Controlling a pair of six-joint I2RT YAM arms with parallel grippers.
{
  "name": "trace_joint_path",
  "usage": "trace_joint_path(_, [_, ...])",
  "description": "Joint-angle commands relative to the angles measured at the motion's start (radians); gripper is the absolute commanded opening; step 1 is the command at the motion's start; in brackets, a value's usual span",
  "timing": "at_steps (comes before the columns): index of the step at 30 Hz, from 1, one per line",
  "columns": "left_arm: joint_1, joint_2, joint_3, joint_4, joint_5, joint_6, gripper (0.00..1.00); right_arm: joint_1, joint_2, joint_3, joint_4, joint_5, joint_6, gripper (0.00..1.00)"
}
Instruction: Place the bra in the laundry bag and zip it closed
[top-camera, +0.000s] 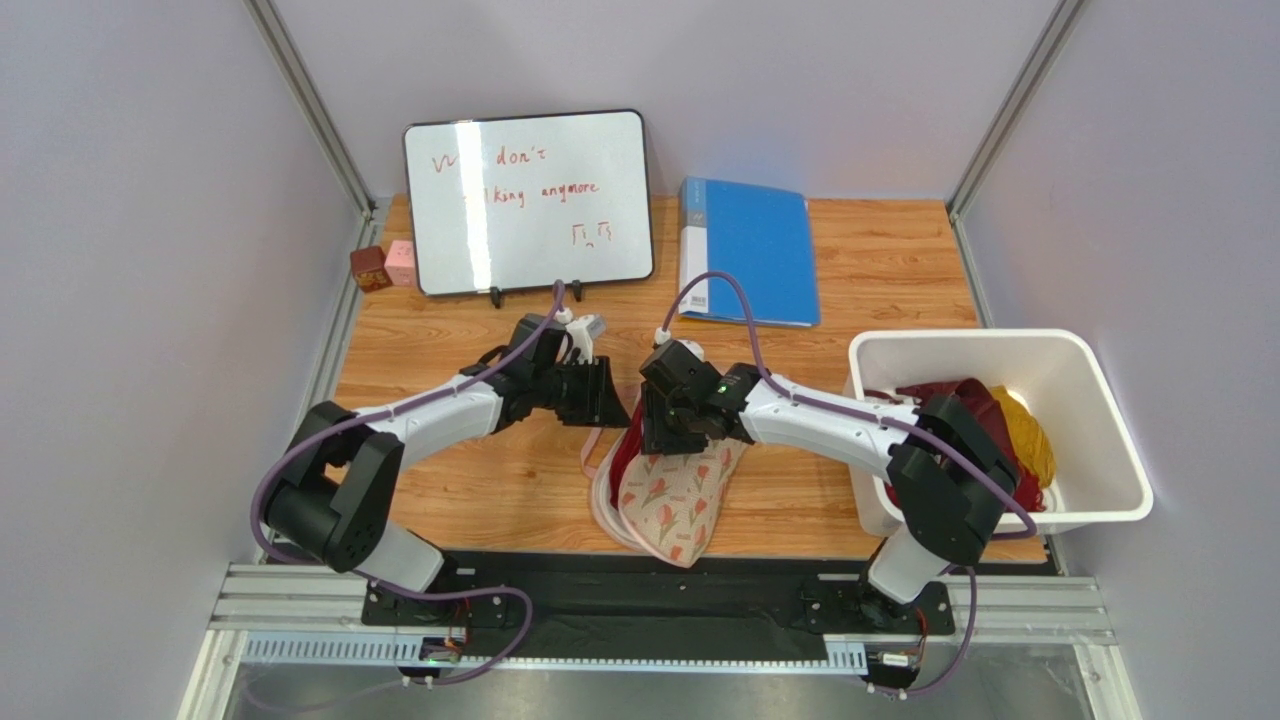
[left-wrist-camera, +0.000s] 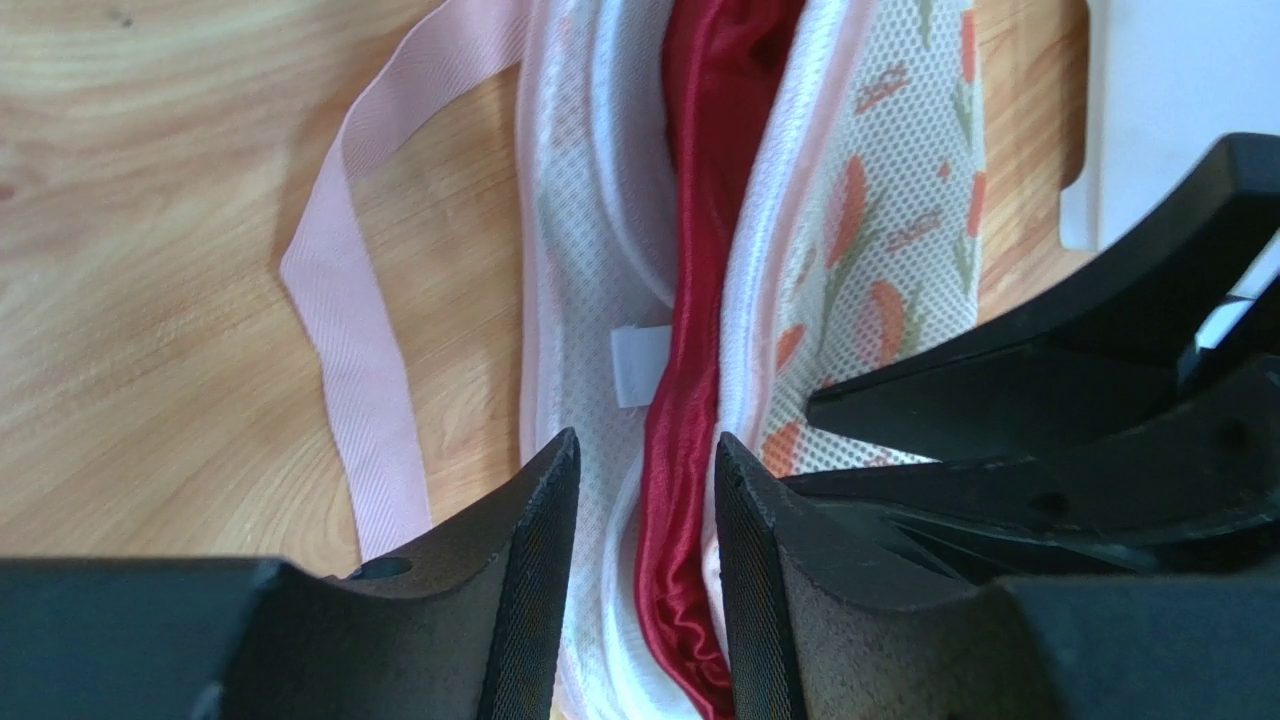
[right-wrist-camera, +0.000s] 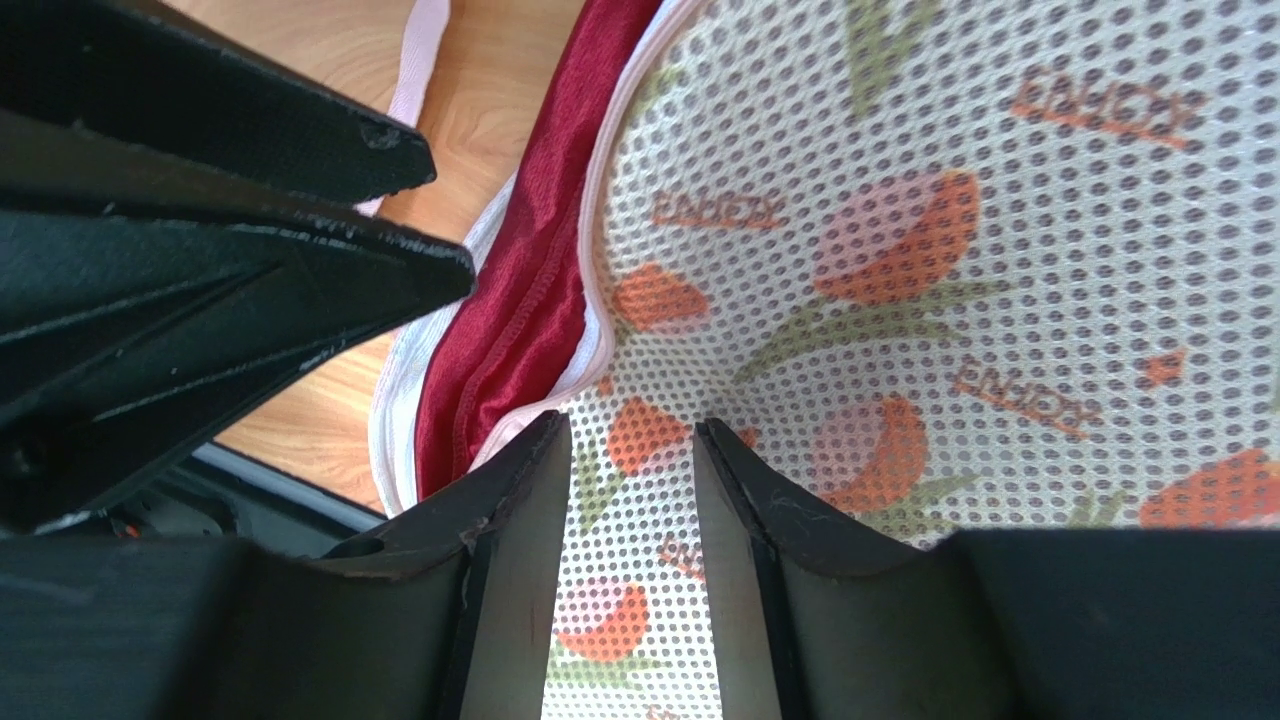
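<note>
The laundry bag (top-camera: 684, 503), printed with pink-orange tulips and green leaves, lies at the table's near middle, its mouth gaping along the left side. The dark red bra (left-wrist-camera: 691, 375) sits inside between the white lining and the printed top (right-wrist-camera: 932, 270); a strip also shows in the right wrist view (right-wrist-camera: 526, 315). My left gripper (left-wrist-camera: 646, 450) hovers open over the mouth, with lining and bra in the gap between its fingers. My right gripper (right-wrist-camera: 631, 428) is open just above the printed mesh, close beside the left one. A loose pink strap (left-wrist-camera: 353, 345) curls onto the wood.
A whiteboard (top-camera: 526, 200) and a blue folder (top-camera: 751, 248) stand at the back. Two small blocks (top-camera: 385, 266) sit by the whiteboard. The white bin (top-camera: 977, 342) at the right holds red and yellow clothes (top-camera: 999, 420). Both arms crowd the bag.
</note>
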Motion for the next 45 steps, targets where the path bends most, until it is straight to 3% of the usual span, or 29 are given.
trace_joint_path(1, [-0.015, -0.013, 0.000, 0.106, 0.031, 0.000, 0.44, 0.005, -0.004, 0.035, 0.050, 0.066, 0.032, 0.41])
trace_joint_path(6, [-0.033, 0.016, -0.001, 0.135, 0.042, -0.020, 0.34, 0.003, 0.030, 0.058, 0.063, 0.085, 0.051, 0.40])
trace_joint_path(10, [-0.046, 0.030, -0.007, 0.142, 0.020, -0.023, 0.33, 0.003, 0.047, 0.073, 0.075, 0.077, 0.066, 0.38])
trace_joint_path(16, [-0.050, 0.028, -0.012, 0.125, 0.006, -0.016, 0.28, 0.003, 0.075, 0.071, 0.084, 0.066, 0.089, 0.26])
trace_joint_path(19, [-0.050, 0.007, -0.018, 0.094, -0.017, 0.002, 0.27, 0.003, 0.073, 0.058, 0.096, 0.078, 0.106, 0.15])
trace_joint_path(22, [-0.050, -0.006, -0.021, 0.086, -0.026, 0.022, 0.32, -0.002, 0.059, 0.036, 0.124, 0.097, 0.109, 0.00])
trace_joint_path(34, [-0.052, 0.025, -0.012, 0.060, -0.026, 0.039, 0.45, -0.011, -0.131, -0.083, 0.191, -0.001, 0.069, 0.00])
trace_joint_path(40, [-0.084, 0.060, -0.030, 0.162, 0.011, -0.012, 0.22, -0.017, -0.186, -0.091, 0.224, -0.078, 0.077, 0.00])
trace_joint_path(45, [-0.106, 0.089, -0.043, 0.224, 0.017, -0.056, 0.11, -0.032, -0.163, -0.079, 0.309, -0.138, 0.112, 0.00])
